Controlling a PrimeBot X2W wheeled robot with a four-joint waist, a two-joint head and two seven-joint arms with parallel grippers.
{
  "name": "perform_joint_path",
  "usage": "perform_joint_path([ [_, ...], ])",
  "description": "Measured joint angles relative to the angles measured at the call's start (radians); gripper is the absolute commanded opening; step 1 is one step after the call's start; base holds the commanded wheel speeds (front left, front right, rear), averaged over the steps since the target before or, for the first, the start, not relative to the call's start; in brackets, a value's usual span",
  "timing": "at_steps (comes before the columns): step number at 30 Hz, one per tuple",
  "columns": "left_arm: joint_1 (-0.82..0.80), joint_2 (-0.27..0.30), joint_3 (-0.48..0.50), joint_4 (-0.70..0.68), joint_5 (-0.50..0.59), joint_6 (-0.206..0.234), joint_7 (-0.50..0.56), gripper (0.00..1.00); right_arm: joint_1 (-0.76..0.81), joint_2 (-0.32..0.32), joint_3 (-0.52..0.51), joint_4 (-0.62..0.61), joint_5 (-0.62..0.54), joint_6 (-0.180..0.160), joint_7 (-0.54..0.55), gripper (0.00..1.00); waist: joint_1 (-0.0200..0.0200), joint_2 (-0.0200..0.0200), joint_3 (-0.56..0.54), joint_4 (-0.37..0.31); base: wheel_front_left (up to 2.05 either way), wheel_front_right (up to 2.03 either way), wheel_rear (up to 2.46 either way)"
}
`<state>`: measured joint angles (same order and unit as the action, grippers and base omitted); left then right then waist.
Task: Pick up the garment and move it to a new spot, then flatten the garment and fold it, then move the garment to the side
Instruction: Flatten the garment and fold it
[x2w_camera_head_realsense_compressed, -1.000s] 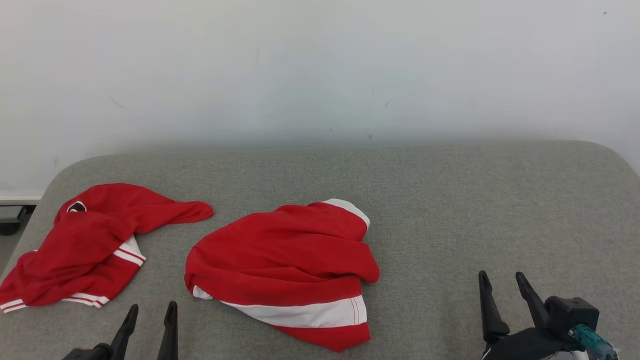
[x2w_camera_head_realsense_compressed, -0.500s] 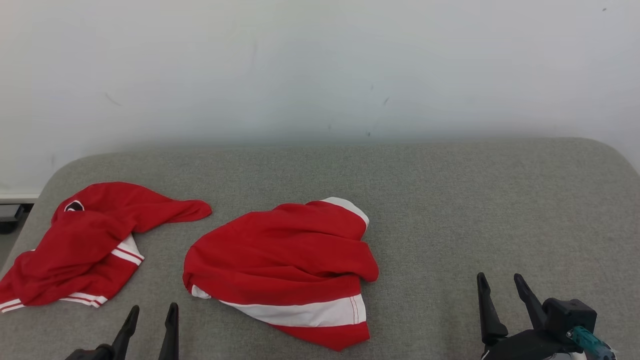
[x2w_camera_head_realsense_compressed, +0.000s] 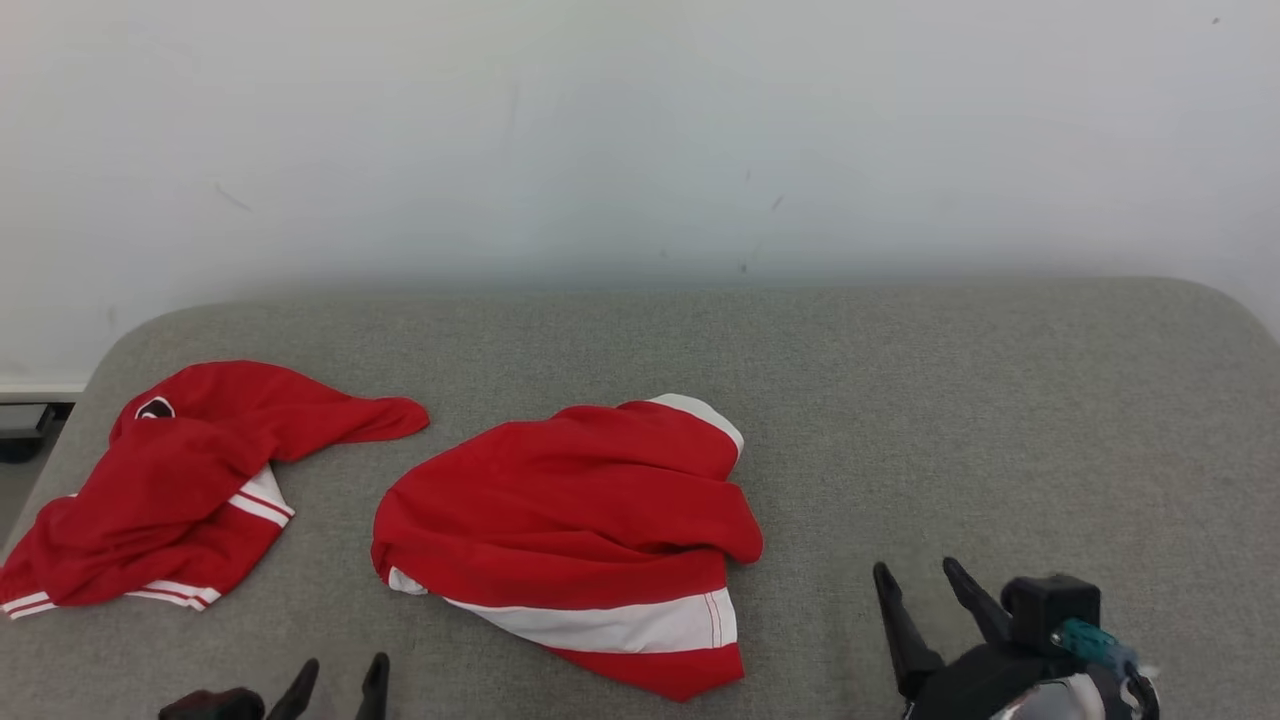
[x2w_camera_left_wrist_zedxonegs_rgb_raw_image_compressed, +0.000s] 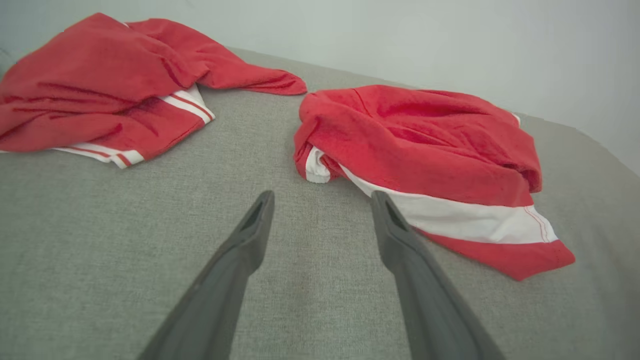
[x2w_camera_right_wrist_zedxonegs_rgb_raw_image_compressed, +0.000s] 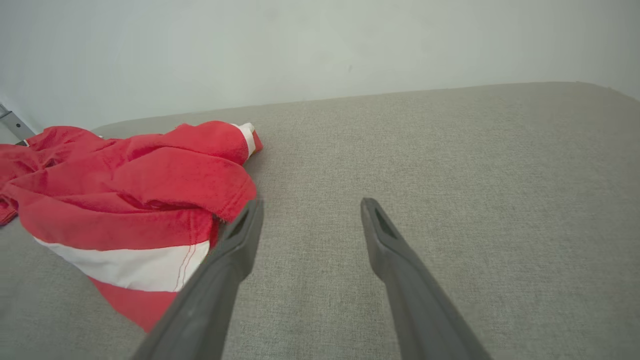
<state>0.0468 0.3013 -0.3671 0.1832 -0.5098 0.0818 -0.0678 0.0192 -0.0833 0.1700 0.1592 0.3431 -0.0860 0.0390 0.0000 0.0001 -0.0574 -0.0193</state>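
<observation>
Nearest, at the bottom of the head view: left jaws, spread wide and empty, low over the bare grey counter (x2w_camera_head_realsense_compressed: 1000, 400), just short of the near left end of the garment (x2w_camera_head_realsense_compressed: 565, 530). At the lower right, right jaws, parted too, nothing between them, off to the garment's right side and apart from it. In the right wrist view, one dark finger (x2w_camera_right_wrist_zedxonegs_rgb_raw_image_compressed: 235, 240) lined up against the red edge; touching or not, cannot tell.

Next out, between the two arms: the garment itself, a red heap with a white band (x2w_camera_head_realsense_compressed: 600, 625) along its near edge. Crumpled and doubled over itself, lying on the counter roughly mid-width. A white cuff (x2w_camera_head_realsense_compressed: 705, 415) poking out at the far right.

Probably a soft, light, floppy knit, with no stiffness to lever against. Sure to sag and trail when lifted, unlikely to slip once pinched. Best taken at two spread points along the banded near edge: the stitched corner (x2w_camera_head_realsense_compressed: 715, 620) for the right side, the small white fold (x2w_camera_head_realsense_compressed: 402, 582) for the left. Risk with a thick bunch — a tangled lift, harder to flatten afterwards.

Further left, only a small gap between: a second red garment (x2w_camera_head_realsense_compressed: 170, 480) with striped trim, near the counter's left edge. Beyond everything, a plain pale wall (x2w_camera_head_realsense_compressed: 640, 130).
</observation>
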Motion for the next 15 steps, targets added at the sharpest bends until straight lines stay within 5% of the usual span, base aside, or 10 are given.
perform_joint_path([
  [15,-0.293,-0.035,-0.061,0.23,-0.069,-0.057,0.335,1.0,-0.199,0.018,0.167,0.137,0.01,0.041,0.359,1.0,0.0,0.0,0.031,0.046,0.0,0.0,0.0],
])
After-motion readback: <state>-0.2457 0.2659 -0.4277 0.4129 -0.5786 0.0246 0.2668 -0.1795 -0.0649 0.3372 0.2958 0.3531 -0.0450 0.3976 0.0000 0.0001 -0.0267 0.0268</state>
